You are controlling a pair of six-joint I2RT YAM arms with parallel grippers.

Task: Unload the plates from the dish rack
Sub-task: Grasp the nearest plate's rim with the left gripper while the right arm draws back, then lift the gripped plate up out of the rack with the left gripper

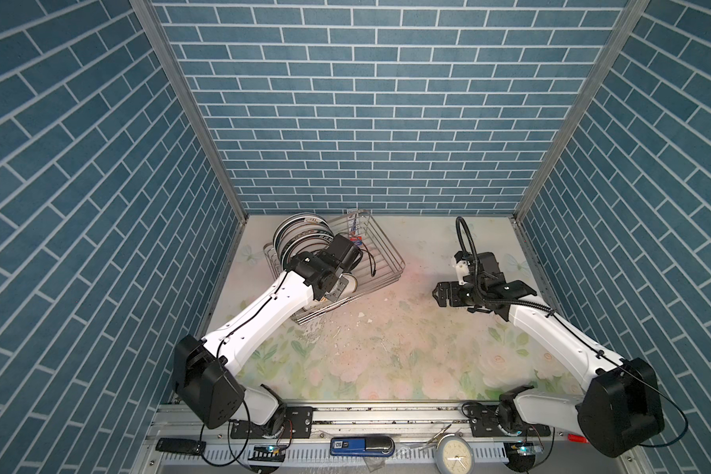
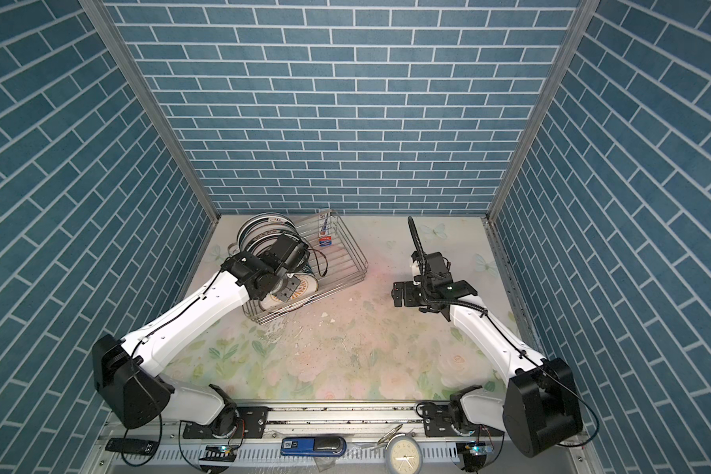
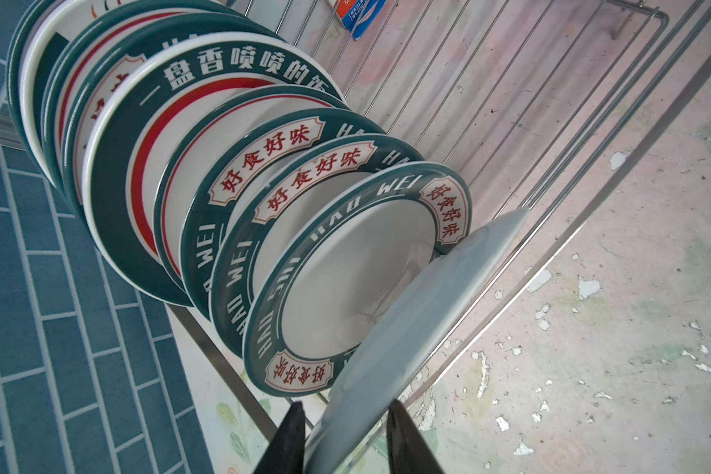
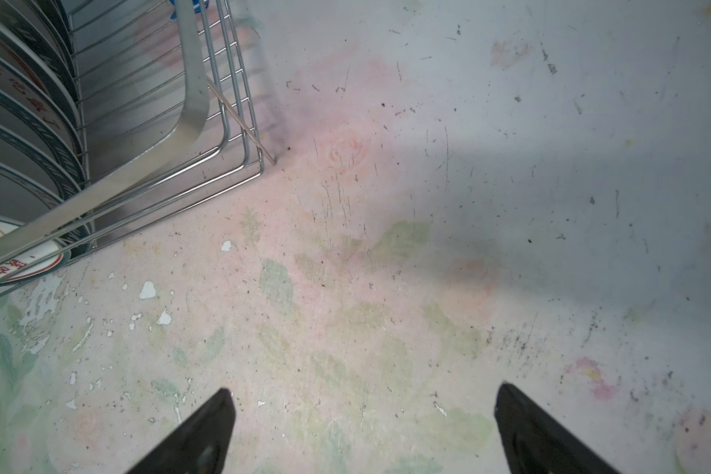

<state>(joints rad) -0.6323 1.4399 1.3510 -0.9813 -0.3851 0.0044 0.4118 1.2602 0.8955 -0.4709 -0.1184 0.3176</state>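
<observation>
There is one dish rack (image 2: 337, 258), two grippers and at least eight plates (image 3: 345, 287). The farthest plates overlap too closely for a sure count. They stand on edge in a single row along one side of the rack, running away from the left gripper (image 3: 344, 404).

The plates are round, with white centres and dark teal rims. The three just beyond the fingertips carry white "HAO WEI" lettering and cream panels of red Chinese characters. Farther along, a larger plate has white characters on its teal band and a red ring inside.

The nearest plate (image 3: 427, 295) leans away from the row. In a top view its upturned face shows an orange sunburst. Its rim sits between the left gripper's two black fingers, which stand close on either side. Whether they actually pinch it cannot be told.

The right gripper (image 4: 364, 388) has its fingers spread wide over the flowered table (image 4: 386, 246) and holds nothing. The rack lies ahead of its fingertips, apart.
</observation>
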